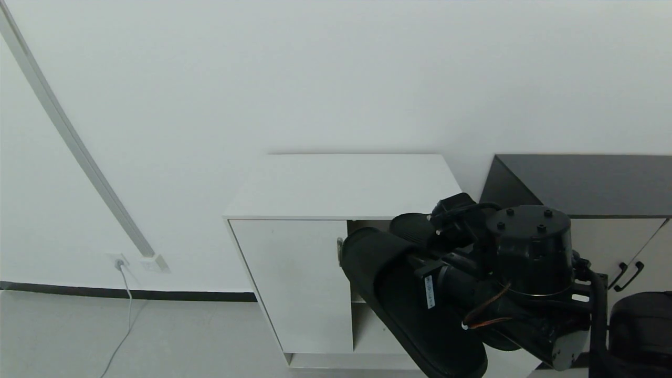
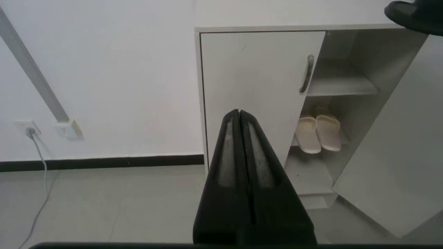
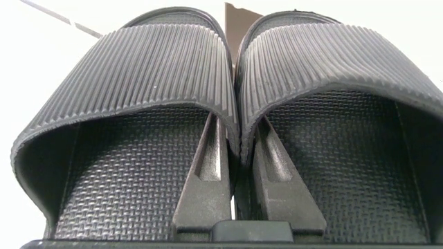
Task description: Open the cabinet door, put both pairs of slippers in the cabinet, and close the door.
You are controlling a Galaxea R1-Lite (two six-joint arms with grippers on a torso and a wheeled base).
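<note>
R jaws, one inside each of the black ribbed rubber slippers (image 3: pixel 159 76), pinch their inner strap walls together, in air before the white cabinet (image 1: pixel 336 184), door open. Prob. light, floppy, grippy; straps = best hold. L jaws closed, empty. Beige slippers (image 2: pixel 318 133) on lower shelf.

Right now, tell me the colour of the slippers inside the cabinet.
Cream; the slippers show best in the left wrist view.

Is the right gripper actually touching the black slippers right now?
Touching. The right wrist view shows the right gripper with one finger inside each of the black slippers, pinching their adjoining side walls.
</note>
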